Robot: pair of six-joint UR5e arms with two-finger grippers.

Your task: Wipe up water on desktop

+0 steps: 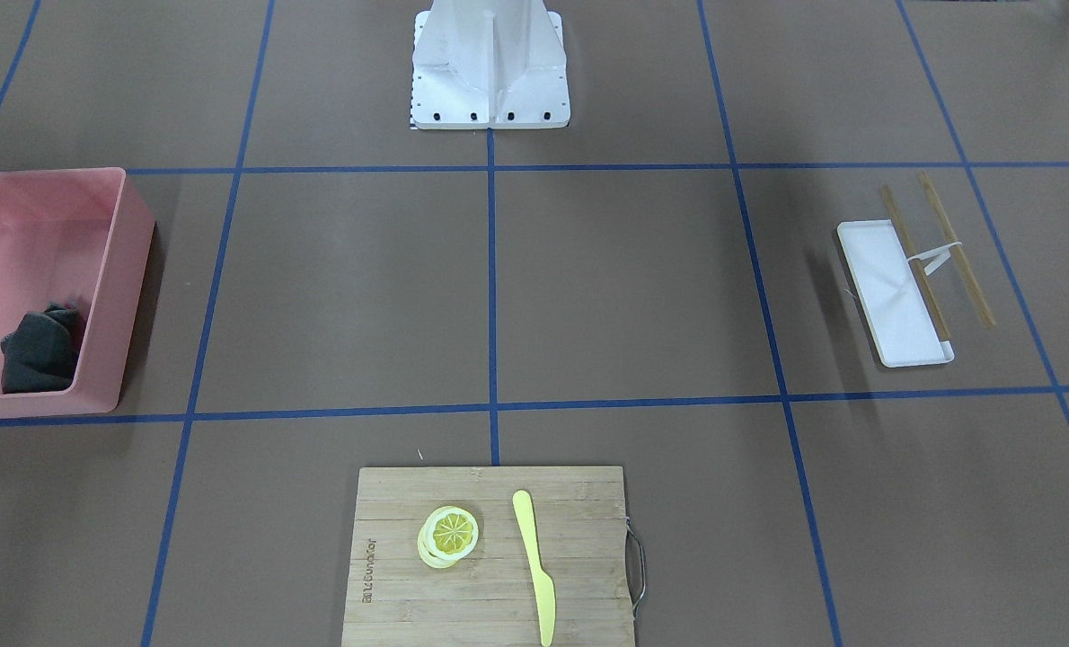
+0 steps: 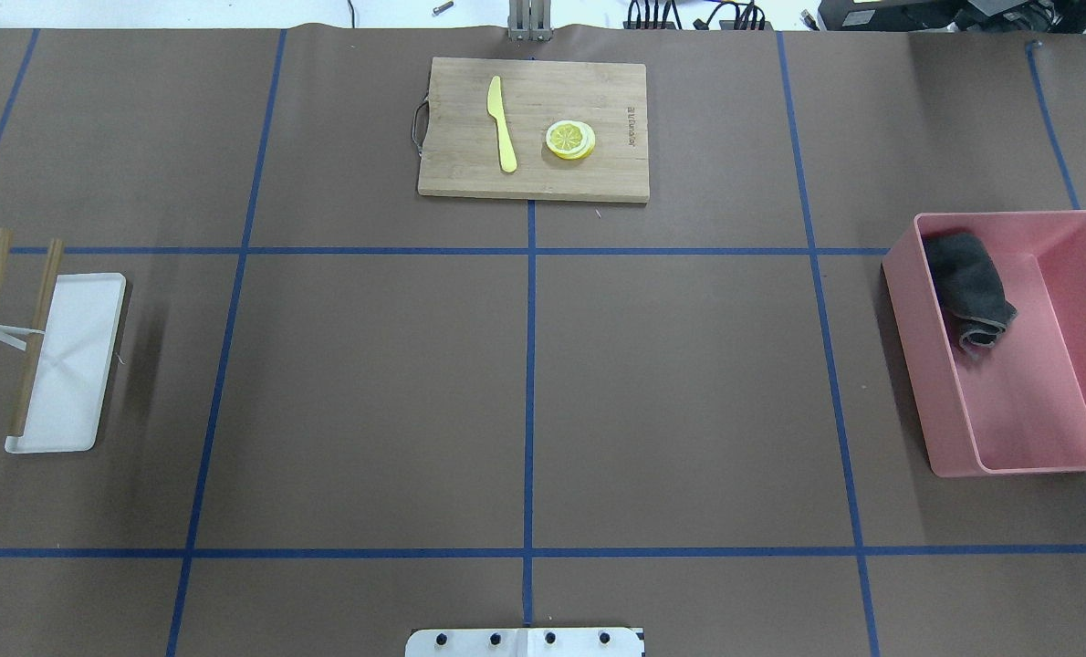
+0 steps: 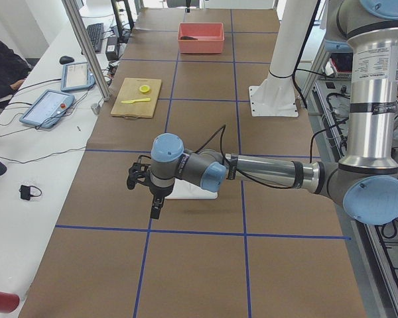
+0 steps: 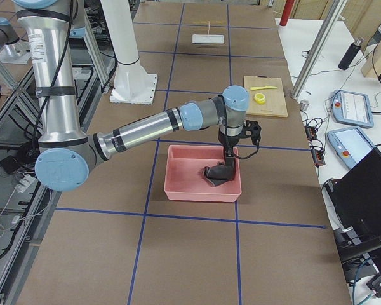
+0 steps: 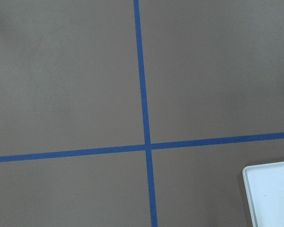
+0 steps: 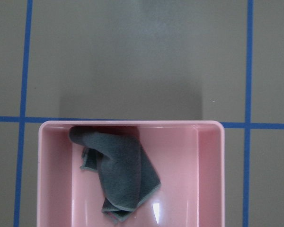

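- Counter (image 2: 671, 383): brown, gridded with blue tape, spans every view beneath both arms.
- Grey cloth (image 2: 967, 287): crumpled in the pink bin (image 2: 931, 365) on the robot's right side.
- Right claw (image 4: 229, 159): hangs over the bin by the cloth. Opening: cannot tell. Touching nothing.
- Left claw (image 3: 155, 212): hovers above the counter beside the white tray (image 2: 78, 383). Opening: cannot tell. Holding nothing.

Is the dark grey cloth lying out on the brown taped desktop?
No, the dark grey cloth lies crumpled inside the pink plastic bin, not on the brown desktop.
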